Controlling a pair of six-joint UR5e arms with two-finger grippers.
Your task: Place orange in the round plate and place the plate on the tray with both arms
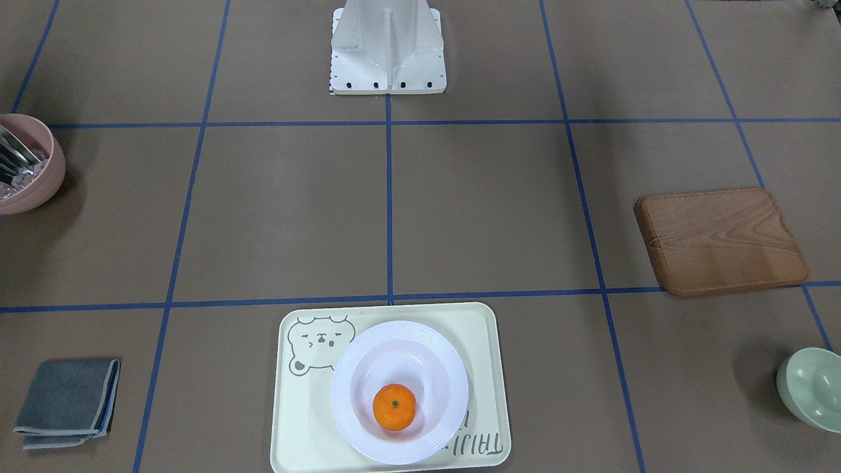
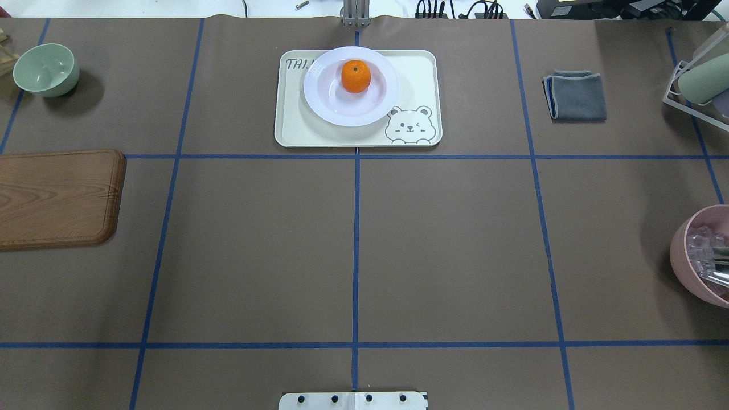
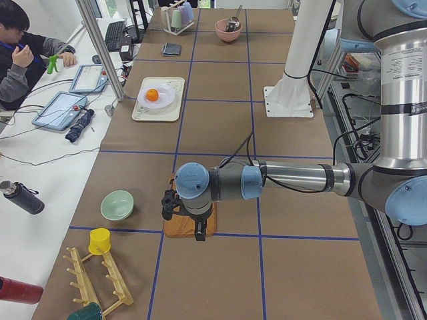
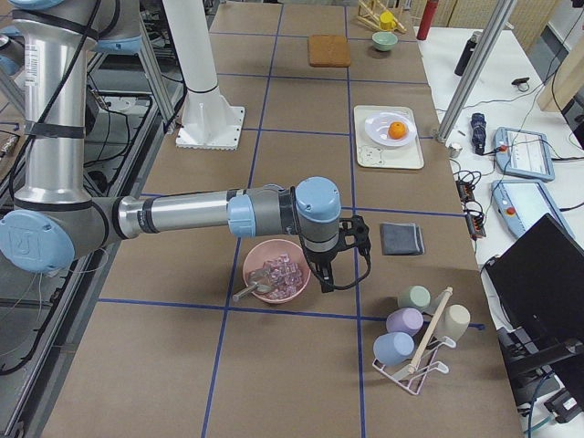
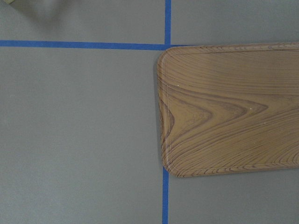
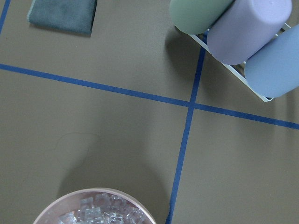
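The orange (image 2: 356,76) lies in the white round plate (image 2: 326,101), and the plate stands on the cream bear tray (image 2: 296,128) at the table's far middle. The front-facing view shows the same: the orange (image 1: 394,407) in the plate (image 1: 355,368) on the tray (image 1: 295,427). Both arms are far from the tray. My left gripper (image 3: 197,233) hangs over the wooden board (image 3: 175,229) in the exterior left view. My right gripper (image 4: 327,281) hangs beside the pink bowl (image 4: 274,274) in the exterior right view. I cannot tell whether either is open or shut.
A brown wooden board (image 2: 57,196) lies at the left edge, with a pale green bowl (image 2: 45,69) beyond it. A folded grey cloth (image 2: 575,95) lies right of the tray. A pink bowl of ice (image 2: 703,256) and a cup rack (image 2: 703,80) stand at the right. A person (image 3: 23,53) sits at a side desk.
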